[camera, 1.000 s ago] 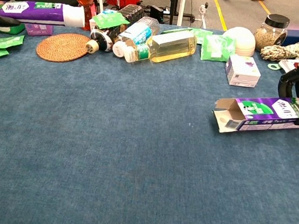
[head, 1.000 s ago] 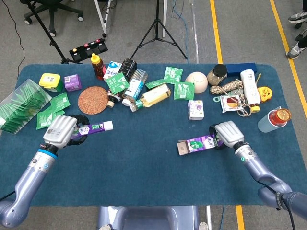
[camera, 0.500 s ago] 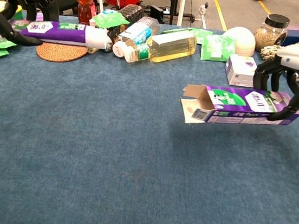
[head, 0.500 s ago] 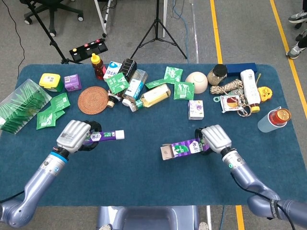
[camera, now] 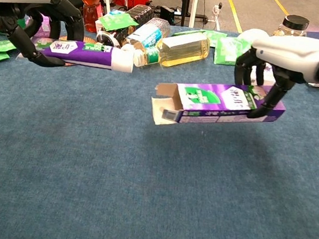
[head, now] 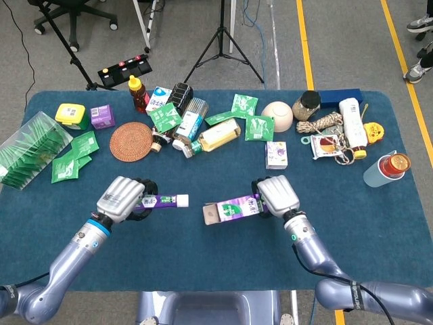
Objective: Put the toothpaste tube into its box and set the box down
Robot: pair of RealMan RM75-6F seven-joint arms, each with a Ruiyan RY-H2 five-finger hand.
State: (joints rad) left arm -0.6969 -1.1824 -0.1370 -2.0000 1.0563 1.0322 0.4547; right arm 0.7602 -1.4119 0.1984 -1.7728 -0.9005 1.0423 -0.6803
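Observation:
My left hand (head: 123, 196) (camera: 40, 20) grips a purple toothpaste tube (head: 164, 201) (camera: 86, 53) above the table, its white cap pointing right. My right hand (head: 275, 195) (camera: 264, 74) holds the purple and green toothpaste box (head: 230, 209) (camera: 217, 102) in the air. The box's open end with its flaps faces left, toward the cap. A small gap separates cap and box mouth, and the tube sits a little higher in the chest view.
Clutter lines the far half of the blue table (head: 203, 257): a woven coaster (head: 131, 141), bottles (head: 218, 135), green sachets (head: 72, 157), a small white box (head: 275, 154), a bowl (head: 277, 115), rope (head: 321, 124) and a capped cup (head: 385, 169).
Both hands have moved toward the table's middle, the left carrying the tube rightward and the right lifting the box off the cloth and carrying it leftward. The gap between them has shrunk.

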